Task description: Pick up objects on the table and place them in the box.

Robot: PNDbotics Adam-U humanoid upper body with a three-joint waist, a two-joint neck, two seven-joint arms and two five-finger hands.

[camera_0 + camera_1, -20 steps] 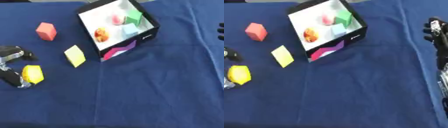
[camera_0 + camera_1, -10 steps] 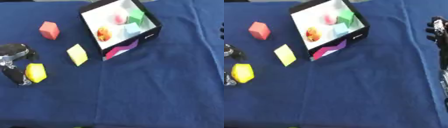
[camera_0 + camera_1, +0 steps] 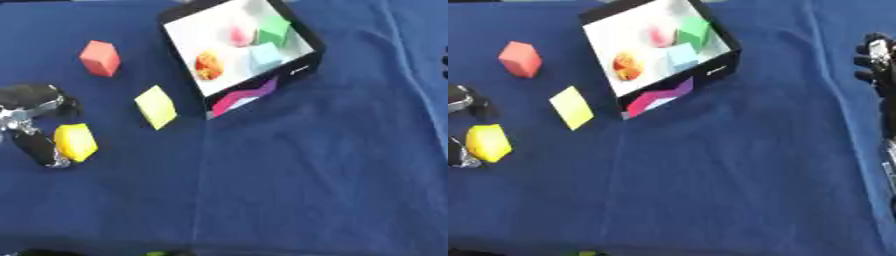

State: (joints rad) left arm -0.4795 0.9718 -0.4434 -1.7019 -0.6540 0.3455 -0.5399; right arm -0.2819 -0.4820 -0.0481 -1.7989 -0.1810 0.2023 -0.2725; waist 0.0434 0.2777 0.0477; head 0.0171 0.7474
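A black box [image 3: 254,95] with a white inside lies tilted at the top centre. It holds an orange ball [image 3: 207,66], a pink piece [image 3: 238,36], a green cube [image 3: 274,31] and a light blue cube [image 3: 264,55]. On the blue cloth to its left are a red block [image 3: 100,58] and a pale yellow-green block [image 3: 157,106]. At the left edge, my left hand [image 3: 31,97] is open beside a yellow block [image 3: 76,142], fingers clear of it and thumb against it. My right hand [image 3: 875,57] shows at the right edge, fingers up, holding nothing.
The blue cloth [image 3: 306,175] covers the whole table, with folds running down its middle and right side. A small green bit [image 3: 157,253] shows at the bottom edge.
The whole picture has shifted slightly, so the camera moved. The left hand stays beside the yellow block and the other things lie as before.
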